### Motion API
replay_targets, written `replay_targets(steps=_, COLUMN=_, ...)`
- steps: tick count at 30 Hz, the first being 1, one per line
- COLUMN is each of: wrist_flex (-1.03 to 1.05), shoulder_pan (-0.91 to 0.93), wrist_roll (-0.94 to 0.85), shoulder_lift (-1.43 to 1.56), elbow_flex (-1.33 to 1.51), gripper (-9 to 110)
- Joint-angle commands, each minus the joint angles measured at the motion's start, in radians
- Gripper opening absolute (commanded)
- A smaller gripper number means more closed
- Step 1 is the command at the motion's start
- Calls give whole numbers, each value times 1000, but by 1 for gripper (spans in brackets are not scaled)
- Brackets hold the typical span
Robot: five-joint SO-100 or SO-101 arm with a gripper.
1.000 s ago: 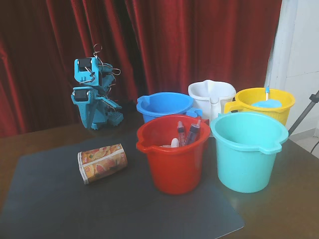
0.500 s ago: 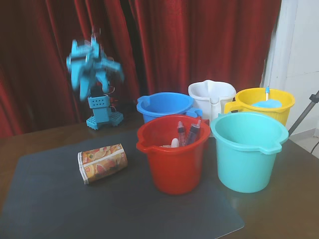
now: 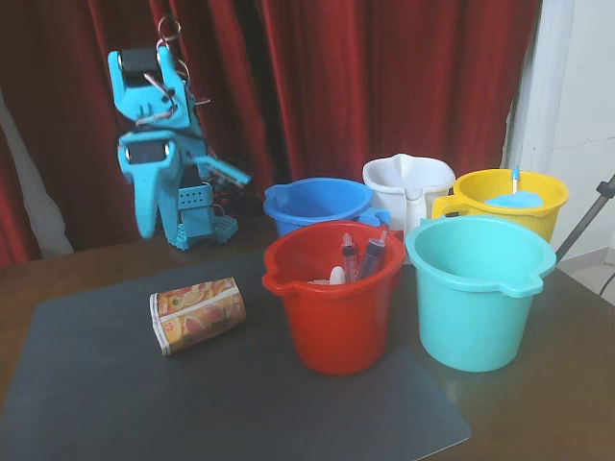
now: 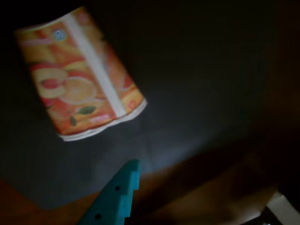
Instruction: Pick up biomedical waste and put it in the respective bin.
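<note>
The fruit-printed paper cup (image 3: pixel 197 315) lies on its side on the dark mat (image 3: pixel 288 413), left of the buckets. It fills the upper left of the wrist view (image 4: pixel 79 75), its white rim pointing down-right. The turquoise bucket (image 3: pixel 478 288) with a pouring lip stands at the right front and looks empty. My turquoise gripper (image 3: pixel 197 205) hangs at the back left, well above and behind the cup, jaws spread and empty. Only one finger (image 4: pixel 119 194) shows in the wrist view, below the cup.
A red bucket (image 3: pixel 333 298) holding purple-filled syringes (image 3: pixel 370 254) stands between the cup and the turquoise bucket. Behind are a darker blue bucket (image 3: pixel 317 202), a white one (image 3: pixel 408 182) and a yellow one (image 3: pixel 509 197). Red curtains hang behind the table.
</note>
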Motion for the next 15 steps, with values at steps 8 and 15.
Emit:
replay_targets(steps=8, wrist_flex=345, shoulder_pan=15, wrist_roll=-107, shoulder_lift=34, elbow_flex=173, gripper=88)
replay_targets(steps=15, wrist_flex=344, shoulder_pan=158, wrist_roll=-252, shoulder_lift=170, elbow_flex=388, gripper=89)
